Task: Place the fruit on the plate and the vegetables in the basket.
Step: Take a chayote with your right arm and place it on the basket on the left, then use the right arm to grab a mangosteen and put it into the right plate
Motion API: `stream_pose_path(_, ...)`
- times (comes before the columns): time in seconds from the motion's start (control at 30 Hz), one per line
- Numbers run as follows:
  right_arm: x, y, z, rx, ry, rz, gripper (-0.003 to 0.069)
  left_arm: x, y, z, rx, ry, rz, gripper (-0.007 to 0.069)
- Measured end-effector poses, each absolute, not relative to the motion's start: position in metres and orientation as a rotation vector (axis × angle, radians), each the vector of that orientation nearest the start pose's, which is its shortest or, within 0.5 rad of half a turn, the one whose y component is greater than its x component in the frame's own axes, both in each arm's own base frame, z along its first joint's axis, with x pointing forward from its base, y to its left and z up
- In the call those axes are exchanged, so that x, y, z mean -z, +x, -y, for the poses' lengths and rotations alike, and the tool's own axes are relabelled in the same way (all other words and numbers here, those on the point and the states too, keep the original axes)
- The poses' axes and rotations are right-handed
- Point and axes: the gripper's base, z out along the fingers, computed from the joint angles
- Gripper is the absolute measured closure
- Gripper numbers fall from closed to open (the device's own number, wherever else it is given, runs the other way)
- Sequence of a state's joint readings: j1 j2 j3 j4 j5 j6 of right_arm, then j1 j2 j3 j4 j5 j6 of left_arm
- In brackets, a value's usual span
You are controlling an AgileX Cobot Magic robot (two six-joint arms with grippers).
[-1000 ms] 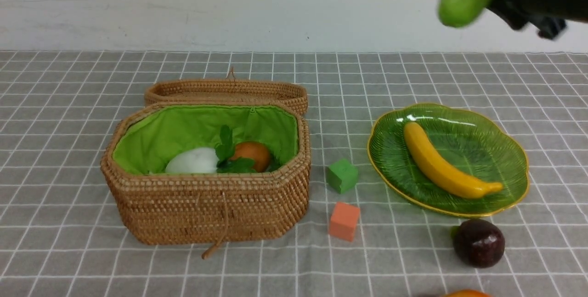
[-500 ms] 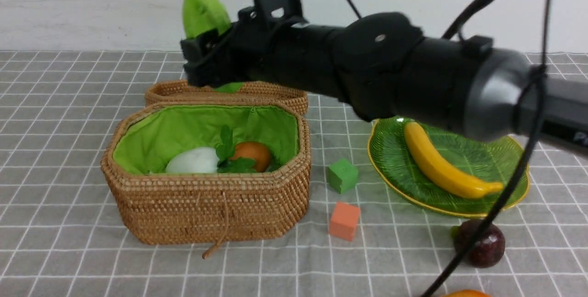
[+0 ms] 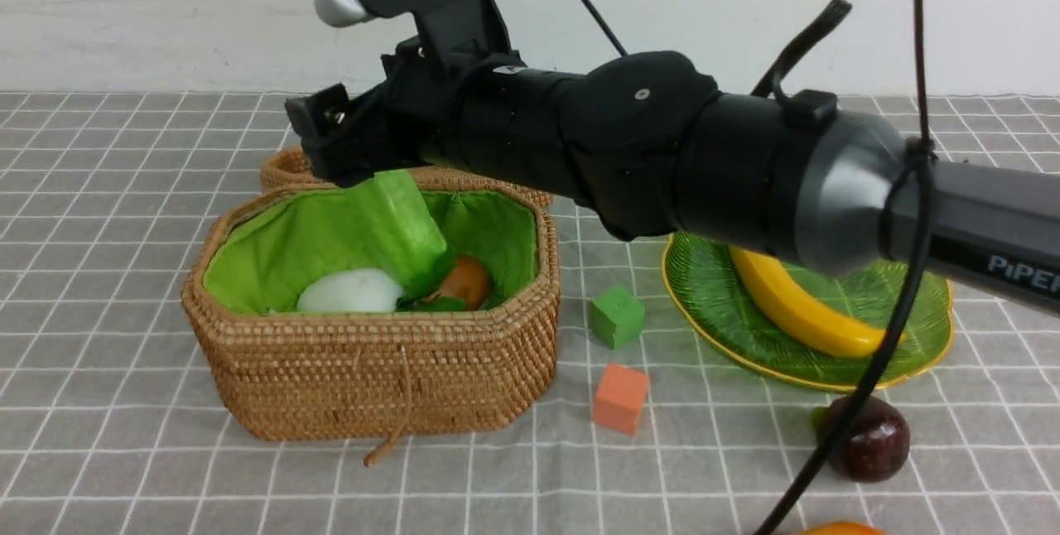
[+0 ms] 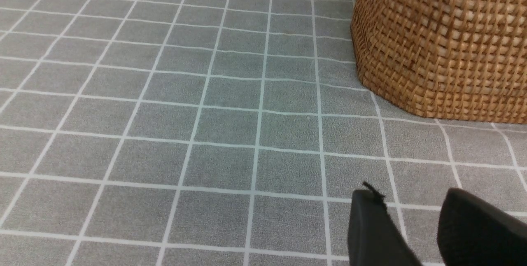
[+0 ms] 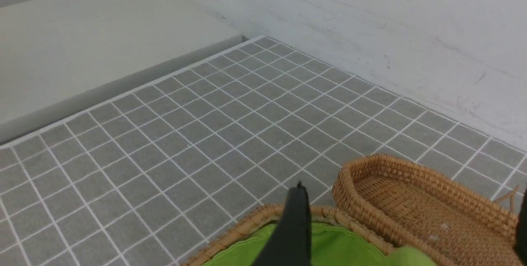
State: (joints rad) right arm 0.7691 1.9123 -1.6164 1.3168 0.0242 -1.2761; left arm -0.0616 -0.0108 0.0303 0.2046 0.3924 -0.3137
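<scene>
My right arm (image 3: 662, 154) looks matt black plastic with a smooth grey metal collar. The basket (image 3: 373, 369) is rough woven rattan lined with bright green cloth. The plate (image 3: 712, 311) is ribbed glossy glass; the maroon fruit (image 3: 869, 440) shines, and the tablecloth (image 4: 164, 113) is matt fabric.

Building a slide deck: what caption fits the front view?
Right gripper over the open basket as the green gourd drops in; banana waits on the plate.
</scene>
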Motion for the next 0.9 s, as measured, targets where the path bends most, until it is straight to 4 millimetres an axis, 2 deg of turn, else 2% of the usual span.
stream_pose_path(0.13,-0.337,0.323,-0.331,-0.714,-0.766,-1.682,0.0014,-0.169,0.052,-0.004,0.054,-0.112,-1.884,0.0386)
stream_pose_path(0.17,-0.345,0.308,-0.333,-0.793,-0.902,-1.647,0.0038,-0.169,0.052,-0.004,0.054,-0.112,-1.884,0.0386)
stream_pose_path(0.3,-0.352,0.267,-0.33,-0.905,-1.355,-1.572,0.0085,-0.169,0.052,-0.004,0.054,-0.112,-1.884,0.0386)
stream_pose_path(0.37,-0.355,0.245,-0.315,-0.91,-1.588,-1.625,0.0097,-0.169,0.052,-0.004,0.054,-0.112,-1.884,0.0386)
stream_pose_path(0.4,-0.355,0.245,-0.315,-0.91,-1.588,-1.625,0.0097,-0.169,0.052,-0.004,0.054,-0.112,-1.884,0.0386)
stream_pose_path(0.43,-0.357,0.235,-0.299,-0.828,-1.694,-1.74,0.0099,-0.169,0.052,-0.004,0.054,-0.112,-1.884,0.0386)
stream_pose_path(0.47,-0.358,0.234,-0.298,-0.839,-1.691,-1.755,0.0099,-0.169,0.052,-0.004,0.054,-0.112,-1.884,0.0386)
stream_pose_path(0.53,-0.361,0.225,-0.272,-0.659,-1.731,-1.984,0.0099,-0.169,0.052,-0.004,0.054,-0.112,-1.884,0.0386)
stream_pose_path(0.57,-0.362,0.224,-0.27,-0.644,-1.728,-1.998,0.0099,-0.169,0.052,-0.004,0.054,-0.112,-1.884,0.0386)
stream_pose_path(0.6,-0.361,0.222,-0.257,-0.539,-1.695,-2.105,0.0099,-0.169,0.052,-0.004,0.054,-0.112,-1.884,0.0386)
stream_pose_path(0.7,-0.352,0.221,-0.228,-0.368,-1.558,-2.303,0.0099,-0.169,0.052,-0.004,0.054,-0.112,-1.884,0.0386)
stream_pose_path(0.77,-0.339,0.218,-0.198,-0.275,-1.42,-2.454,0.01,-0.169,0.052,-0.004,0.054,-0.112,-1.884,0.0386)
stream_pose_path(0.83,-0.335,0.218,-0.188,-0.261,-1.367,-2.492,0.01,-0.169,0.052,-0.004,0.054,-0.112,-1.884,0.0386)
stream_pose_path(0.9,-0.325,0.22,-0.156,-0.245,-1.126,-2.578,0.01,-0.169,0.052,-0.004,0.054,-0.112,-1.884,0.0386)
